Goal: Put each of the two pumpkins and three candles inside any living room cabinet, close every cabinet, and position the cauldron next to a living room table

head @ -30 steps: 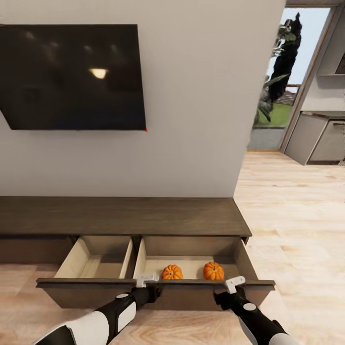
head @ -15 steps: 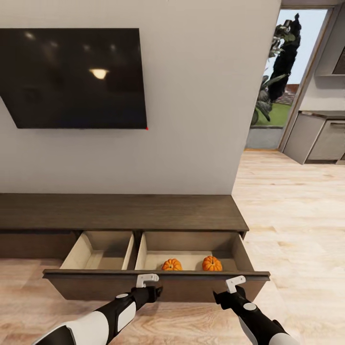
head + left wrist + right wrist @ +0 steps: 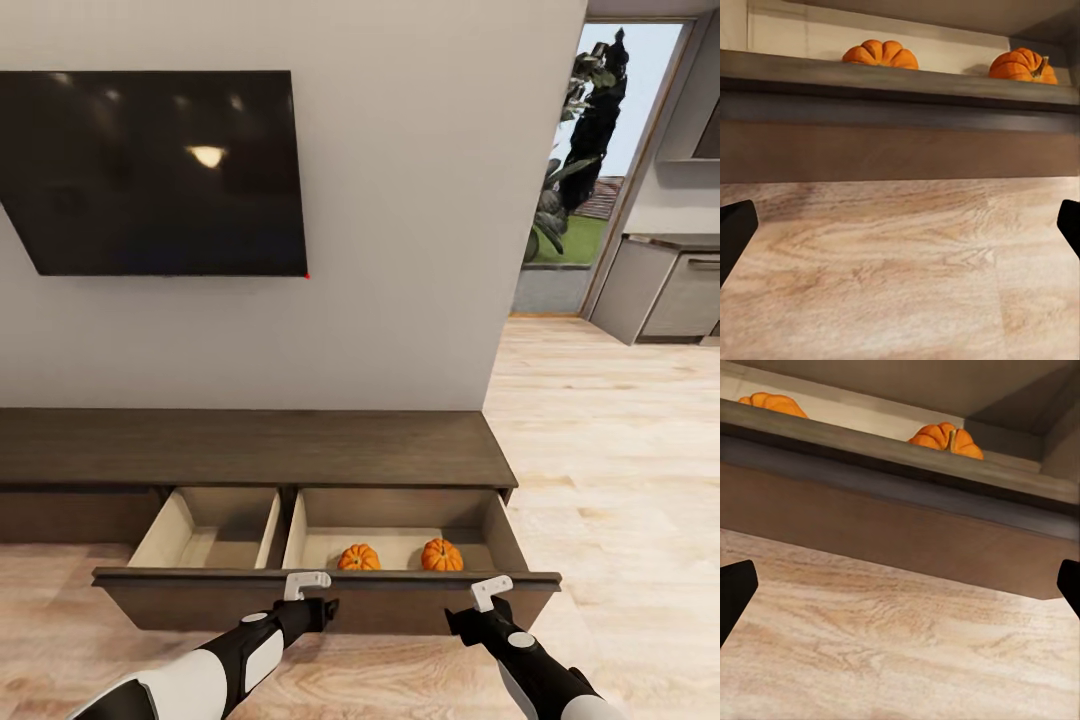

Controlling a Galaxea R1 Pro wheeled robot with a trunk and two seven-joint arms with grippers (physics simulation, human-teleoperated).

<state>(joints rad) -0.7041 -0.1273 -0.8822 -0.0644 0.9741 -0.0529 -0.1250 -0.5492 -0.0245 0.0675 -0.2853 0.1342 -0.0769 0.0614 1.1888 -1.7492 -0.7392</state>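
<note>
Pumpkins, two small bright orange ribbed ones, sit in the right-hand compartment of the pulled-out drawer of the long, low dark brown wooden cabinet point(image 3: 250, 447): left pumpkin point(image 3: 358, 557) near the compartment's middle, right pumpkin point(image 3: 442, 554) at its 3 o'clock, the two apart, both close behind the drawer front point(image 3: 330, 598). The pale beige left compartment point(image 3: 210, 530) lies beside them.

Left gripper point(image 3: 306, 580) at 6 o'clock of the head view, arm reaching forward and up, black fingers in front of the drawer front, below its top edge; contact uncertain from this angle. Its jaws stand wide apart in the left wrist view, dark tips at the frame's sides.

Right gripper point(image 3: 490, 590) likewise raised to the drawer front near its right end, jaws apart.

Black wall-mounted television point(image 3: 155, 170) at 10 o'clock. Light wood floor point(image 3: 620, 480) and an open doorway at 2 o'clock.
</note>
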